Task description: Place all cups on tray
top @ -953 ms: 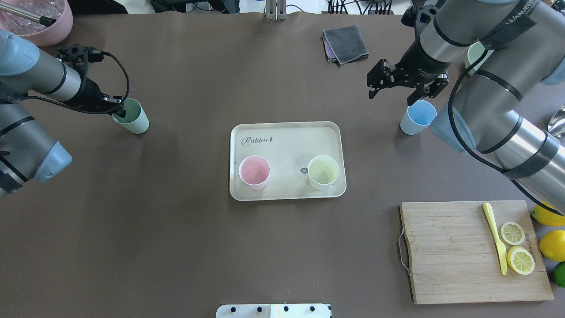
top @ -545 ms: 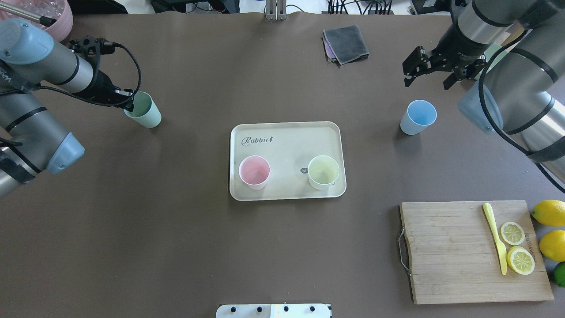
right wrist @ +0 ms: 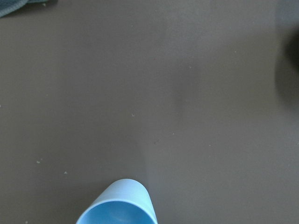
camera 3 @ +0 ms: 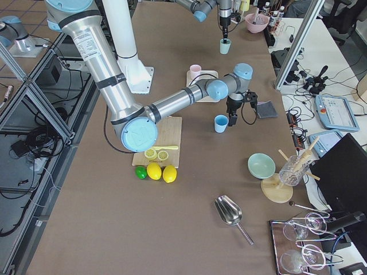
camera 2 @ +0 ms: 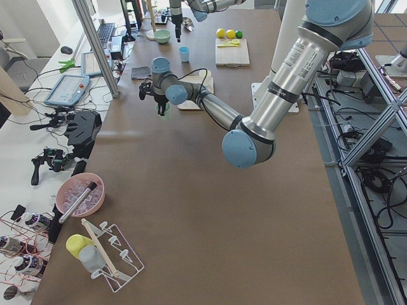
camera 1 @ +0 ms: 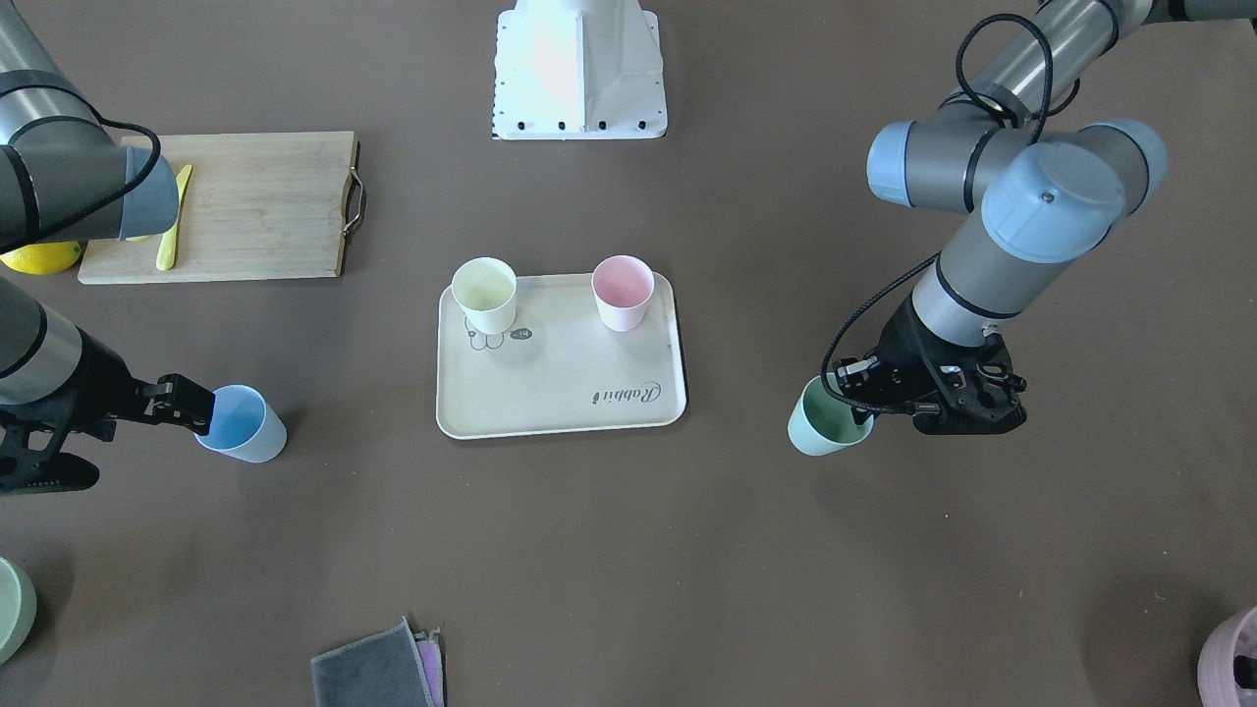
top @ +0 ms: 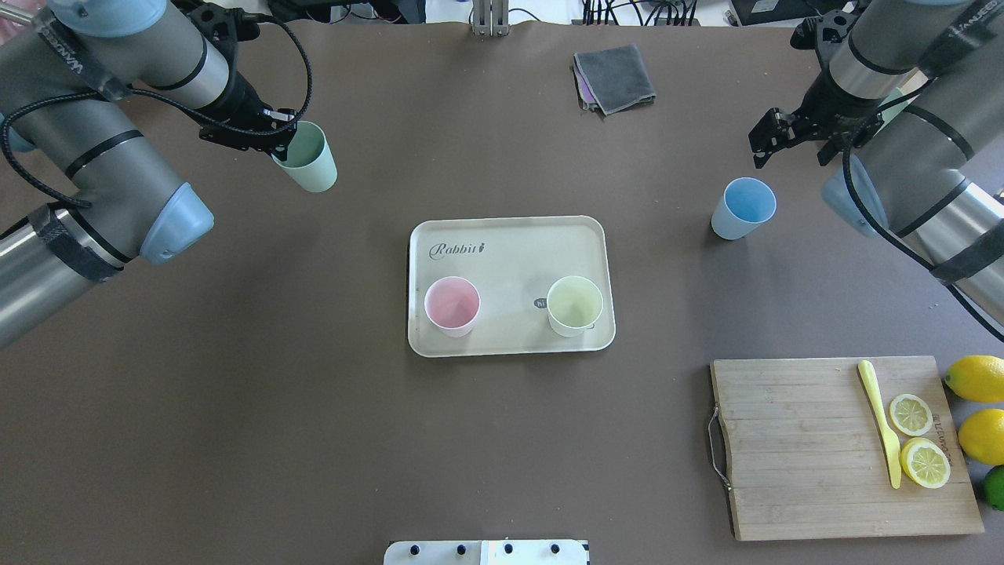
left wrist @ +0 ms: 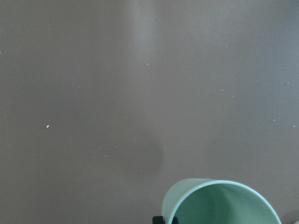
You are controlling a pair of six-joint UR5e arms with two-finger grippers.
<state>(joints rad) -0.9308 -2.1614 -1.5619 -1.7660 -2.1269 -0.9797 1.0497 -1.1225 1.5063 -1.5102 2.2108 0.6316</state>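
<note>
Mint cup is clamped in the half-hidden left end effector; right end effector gapes near blue cup.

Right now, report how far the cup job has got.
Done: the pink cup and pale yellow cup stand on the tray. In hand: the left gripper holds the mint green cup by its rim, off to the tray's side, not yet over it. Left: the light blue cup stands on the table, ungripped; the right gripper hovers near it, jaws open and empty.
</note>
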